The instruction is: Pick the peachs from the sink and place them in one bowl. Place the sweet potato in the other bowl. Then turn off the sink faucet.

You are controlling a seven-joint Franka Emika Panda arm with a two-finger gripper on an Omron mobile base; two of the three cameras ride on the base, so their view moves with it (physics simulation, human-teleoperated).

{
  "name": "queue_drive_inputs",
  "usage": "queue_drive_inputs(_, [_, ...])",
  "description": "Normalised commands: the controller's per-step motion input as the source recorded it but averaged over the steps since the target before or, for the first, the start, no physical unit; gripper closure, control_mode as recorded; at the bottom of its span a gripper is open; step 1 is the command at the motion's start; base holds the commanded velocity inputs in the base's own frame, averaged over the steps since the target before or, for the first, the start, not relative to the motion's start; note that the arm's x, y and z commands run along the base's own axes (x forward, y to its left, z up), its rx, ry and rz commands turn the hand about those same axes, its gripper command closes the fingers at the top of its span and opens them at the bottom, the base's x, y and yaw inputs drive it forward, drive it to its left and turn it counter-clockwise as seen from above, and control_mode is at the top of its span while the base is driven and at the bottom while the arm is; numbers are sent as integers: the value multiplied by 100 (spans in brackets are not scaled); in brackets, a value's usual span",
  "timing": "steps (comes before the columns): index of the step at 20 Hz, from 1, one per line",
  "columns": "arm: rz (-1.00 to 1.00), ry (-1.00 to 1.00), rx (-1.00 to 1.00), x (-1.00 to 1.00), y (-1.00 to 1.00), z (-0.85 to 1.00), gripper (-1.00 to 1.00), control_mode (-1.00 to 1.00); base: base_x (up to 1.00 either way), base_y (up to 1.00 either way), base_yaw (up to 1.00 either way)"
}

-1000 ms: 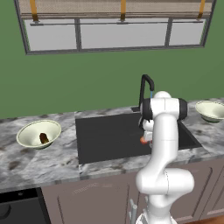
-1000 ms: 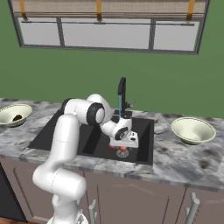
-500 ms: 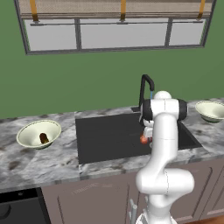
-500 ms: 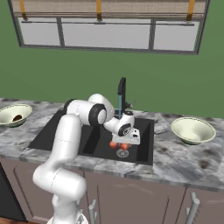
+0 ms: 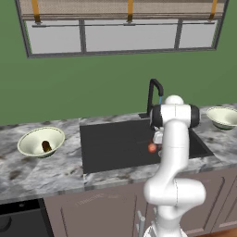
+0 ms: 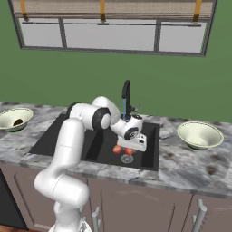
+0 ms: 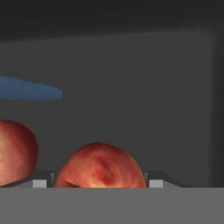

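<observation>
My gripper (image 6: pixel 129 149) is low in the black sink (image 6: pixel 59 136), near the drain ring (image 6: pixel 127 159). It is open around one peach (image 7: pixel 100 168), whose sides are close to the fingertips (image 7: pixel 39 183). That peach also shows at the arm's edge (image 5: pixel 152 148). The second peach (image 7: pixel 13 151) lies just beside it (image 6: pixel 117 149). The sweet potato (image 5: pixel 46 146) rests in the left bowl (image 5: pixel 32 139). The right bowl (image 6: pixel 200 134) holds nothing. Blue water (image 6: pixel 124 108) runs from the black faucet (image 6: pixel 126 93).
The grey marbled counter (image 5: pixel 28 171) surrounds the sink. Its front edge is close below the basin. A green wall and a window rise behind the faucet. My white arm reaches over the sink's right half.
The jaws still stand open around the peach. The hand has shifted slightly up and to the right in the right base view.
</observation>
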Motion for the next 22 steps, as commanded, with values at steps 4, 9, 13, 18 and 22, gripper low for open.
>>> queue_drive_inputs(4, [-11,-19,18,-79,-29,29,100,-100,0,0,0])
queue_drive_inputs(9, [-8,-23,19,-64,-11,65,100,-100,0,0,0])
queue_drive_inputs(13, [-4,-31,15,-78,0,84,100,-100,0,0,0])
queue_drive_inputs(18, [-2,-40,13,-93,0,93,100,-100,0,0,0])
queue_drive_inputs(22, [-2,-40,11,-88,7,100,100,-100,0,0,0])
